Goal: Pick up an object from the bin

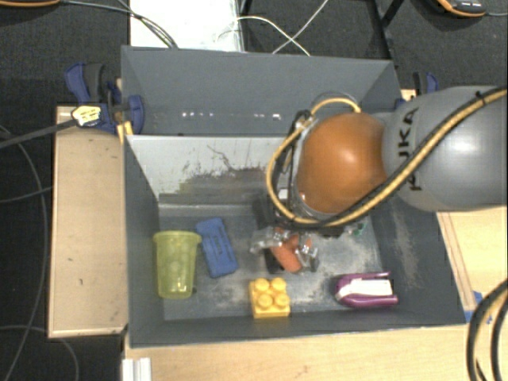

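Observation:
My gripper (284,248) is down near the bin floor in the middle, below the orange dome on the wrist. An orange-red rounded thing (289,259) lies right at the fingertips, partly hidden by them; whether it sits between the fingers I cannot make out. A yellow studded brick (269,298) lies just in front of the gripper, near the front wall. A blue flat block (216,247) lies to its left.
A yellow-green translucent cup (175,263) lies at the bin's left side. A purple and white object (365,290) lies at the front right. The arm and its cables cover the bin's right rear.

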Robot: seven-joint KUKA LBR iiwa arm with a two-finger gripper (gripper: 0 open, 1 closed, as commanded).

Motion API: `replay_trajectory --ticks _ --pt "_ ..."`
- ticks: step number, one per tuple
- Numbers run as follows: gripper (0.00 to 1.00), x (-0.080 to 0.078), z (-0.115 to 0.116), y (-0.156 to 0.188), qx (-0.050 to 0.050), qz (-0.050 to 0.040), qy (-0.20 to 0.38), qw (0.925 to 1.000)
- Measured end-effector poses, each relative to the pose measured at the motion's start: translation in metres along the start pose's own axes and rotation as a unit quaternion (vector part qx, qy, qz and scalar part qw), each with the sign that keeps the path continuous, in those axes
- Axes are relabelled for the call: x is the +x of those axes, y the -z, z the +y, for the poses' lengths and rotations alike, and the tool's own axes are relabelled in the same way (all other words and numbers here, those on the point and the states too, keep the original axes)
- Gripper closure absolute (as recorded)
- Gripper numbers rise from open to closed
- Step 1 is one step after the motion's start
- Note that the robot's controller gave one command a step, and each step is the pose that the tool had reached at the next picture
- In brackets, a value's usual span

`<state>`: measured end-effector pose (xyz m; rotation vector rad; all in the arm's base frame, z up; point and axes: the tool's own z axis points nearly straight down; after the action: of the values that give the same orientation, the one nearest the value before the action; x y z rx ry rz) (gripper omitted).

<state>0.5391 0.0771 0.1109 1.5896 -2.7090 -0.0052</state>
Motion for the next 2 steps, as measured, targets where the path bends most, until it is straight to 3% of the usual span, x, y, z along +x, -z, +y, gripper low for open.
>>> replay_trajectory --ticks 2 --pt "1.0 -0.0003 -0.0006 0.0104 0.001 -0.0005 -0.002 1.0"
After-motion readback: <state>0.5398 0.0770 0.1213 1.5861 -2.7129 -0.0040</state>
